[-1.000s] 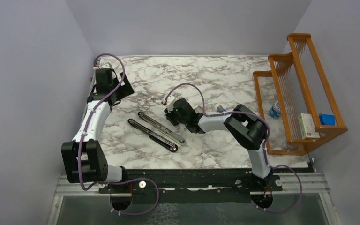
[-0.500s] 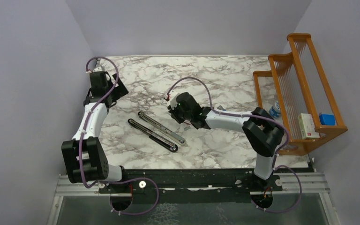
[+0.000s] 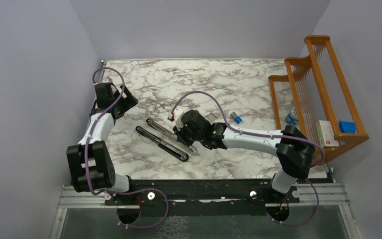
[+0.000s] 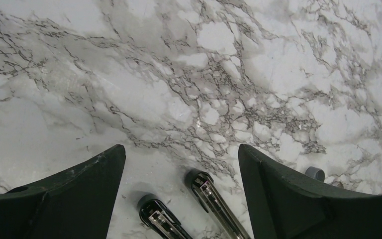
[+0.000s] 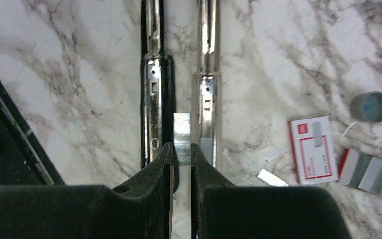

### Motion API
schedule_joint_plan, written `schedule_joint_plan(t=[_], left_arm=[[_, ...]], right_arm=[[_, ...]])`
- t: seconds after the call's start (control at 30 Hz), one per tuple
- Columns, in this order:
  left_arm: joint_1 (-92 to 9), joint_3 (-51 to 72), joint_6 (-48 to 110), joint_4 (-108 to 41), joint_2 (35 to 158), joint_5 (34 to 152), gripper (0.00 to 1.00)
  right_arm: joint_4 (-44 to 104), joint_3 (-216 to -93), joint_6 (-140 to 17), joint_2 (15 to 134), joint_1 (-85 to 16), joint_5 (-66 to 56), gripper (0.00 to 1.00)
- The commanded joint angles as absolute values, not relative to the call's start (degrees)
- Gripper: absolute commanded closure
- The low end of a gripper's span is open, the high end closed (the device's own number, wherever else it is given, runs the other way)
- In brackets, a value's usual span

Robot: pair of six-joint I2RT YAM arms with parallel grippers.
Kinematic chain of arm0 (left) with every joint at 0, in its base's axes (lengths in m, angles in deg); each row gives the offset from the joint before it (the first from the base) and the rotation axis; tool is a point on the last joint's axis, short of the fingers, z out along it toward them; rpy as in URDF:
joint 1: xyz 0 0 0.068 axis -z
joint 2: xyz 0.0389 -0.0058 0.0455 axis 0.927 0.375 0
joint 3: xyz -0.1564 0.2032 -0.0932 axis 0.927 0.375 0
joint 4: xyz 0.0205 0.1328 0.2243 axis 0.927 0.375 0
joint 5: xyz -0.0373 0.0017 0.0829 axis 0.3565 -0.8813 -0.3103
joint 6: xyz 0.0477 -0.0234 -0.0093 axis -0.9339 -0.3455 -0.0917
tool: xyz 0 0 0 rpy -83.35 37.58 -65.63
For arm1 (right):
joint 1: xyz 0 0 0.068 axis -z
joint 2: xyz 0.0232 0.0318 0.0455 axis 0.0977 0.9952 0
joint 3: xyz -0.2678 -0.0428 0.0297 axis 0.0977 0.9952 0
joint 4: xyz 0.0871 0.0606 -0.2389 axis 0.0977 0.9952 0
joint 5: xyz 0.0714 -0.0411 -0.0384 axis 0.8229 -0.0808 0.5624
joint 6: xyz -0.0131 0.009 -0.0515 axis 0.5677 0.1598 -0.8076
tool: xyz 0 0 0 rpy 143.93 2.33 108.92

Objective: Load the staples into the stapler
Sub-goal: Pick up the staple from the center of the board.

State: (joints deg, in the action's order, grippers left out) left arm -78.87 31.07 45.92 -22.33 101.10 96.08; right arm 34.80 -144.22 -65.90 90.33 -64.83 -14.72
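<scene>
The staples [image 5: 181, 132]: one short silvery strip, clamped at its near end between the fingers of my right hand [image 5: 181, 152], with the free end pointing away from me. The strip hangs over the gap between the two long staplers. The staplers lie opened flat on the tabletop [image 5: 278, 55], parallel to each other, and the strip sits nearer the right-hand one. I cannot tell whether it touches either stapler. To the right lie a loose strip [image 5: 271, 178], the white-and-red box [image 5: 312, 149], a small tray [image 5: 370, 172] and a blue-and-white cylinder [image 5: 371, 106]. My left hand [image 4: 180, 152] hovers beyond the staplers' far ends, fingers spread wide, holding nothing.
</scene>
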Motion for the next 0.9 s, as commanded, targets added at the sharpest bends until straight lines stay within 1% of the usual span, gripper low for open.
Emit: schedule_joint_plan(t=[0.0, 0.17, 0.47, 0.87], left_arm=[[-79.1, 31.4, 47.5, -21.0, 102.2, 98.1, 0.15], [-79.1, 33.3, 48.5, -17.6, 102.8, 95.6, 0.17], [-79.1, 32.8, 47.9, -16.4, 105.8, 98.0, 0.20], [-79.2, 31.6, 46.7, -15.1, 107.0, 97.6, 0.21]], right_arm=[[40.8, -143.1, -61.5, 89.5, -67.5, -16.2, 0.99], [42.2, -144.8, -61.7, 92.4, -69.7, -15.9, 0.99], [42.5, -148.5, -63.3, 95.9, -71.0, -14.6, 0.99], [44.5, -152.3, -65.6, 98.8, -71.4, -16.1, 0.99]])
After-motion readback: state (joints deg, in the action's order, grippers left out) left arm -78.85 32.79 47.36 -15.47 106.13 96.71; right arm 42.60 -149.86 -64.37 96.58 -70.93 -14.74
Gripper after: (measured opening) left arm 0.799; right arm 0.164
